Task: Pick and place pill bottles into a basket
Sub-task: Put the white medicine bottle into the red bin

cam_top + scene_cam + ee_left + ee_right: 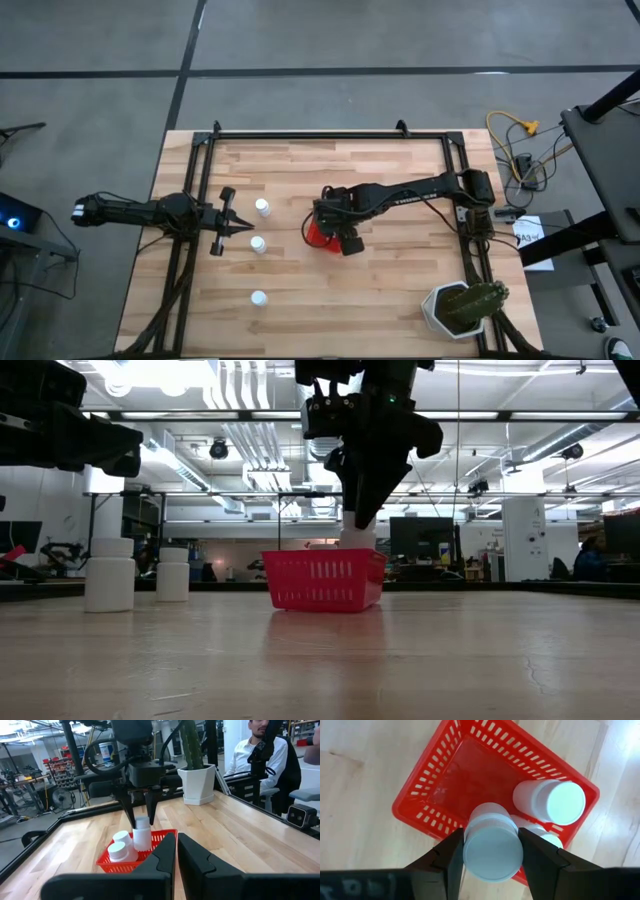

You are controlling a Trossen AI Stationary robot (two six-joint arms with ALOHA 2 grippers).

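A red basket point(318, 236) stands mid-table, with two white pill bottles point(555, 802) upright inside it. My right gripper point(492, 855) hangs over the basket, shut on another pill bottle point(357, 537). Three more pill bottles stand on the table's left half: one far point(262, 207), one middle point(259, 244), one near point(259, 298). My left gripper point(240, 228) stands shut at the table's left, level, pointing toward the basket between the far and middle bottles and touching nothing. My right gripper pinches the pill bottle's upper part, just under its cap point(492, 851), between its two fingers point(451, 862). The fingers come from above, pointing steeply down. The bottle stays upright below them, its lower end point(142, 842) at about the height of the basket's rim.
A white pot with a green cactus point(462, 308) stands at the table's near right corner. Black frame rails point(330, 134) run along the table's edges. A seated person point(260, 755) shows beyond the table in the left wrist view.
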